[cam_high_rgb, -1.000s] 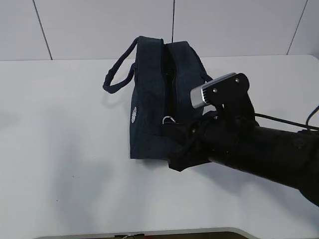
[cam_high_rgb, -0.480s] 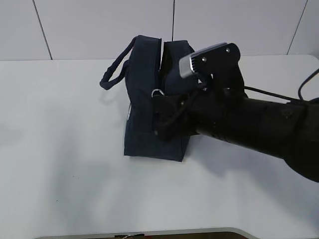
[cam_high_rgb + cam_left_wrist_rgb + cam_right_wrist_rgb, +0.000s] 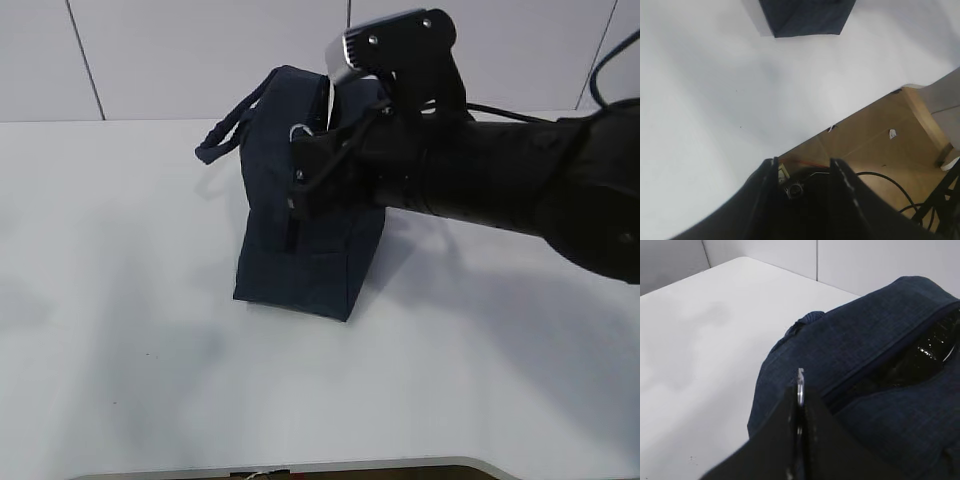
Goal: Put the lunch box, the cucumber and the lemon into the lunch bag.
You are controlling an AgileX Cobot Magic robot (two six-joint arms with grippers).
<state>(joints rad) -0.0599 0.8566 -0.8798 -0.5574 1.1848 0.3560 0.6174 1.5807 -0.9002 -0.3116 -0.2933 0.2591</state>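
Navy woven-fabric lunch bag, silver ring pull between right jaws.

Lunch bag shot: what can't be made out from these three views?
- Bag contents: the lunch bag has its opening behind the right arm in the exterior view; the right wrist view shows only foil lining in the gap.
- Lunch box, cucumber, lemon: in no view.
- Left gripper: fingertips are in the left wrist view; not in the exterior view.
- Right gripper: shut on the zip pull ring; the ring is mostly hidden.
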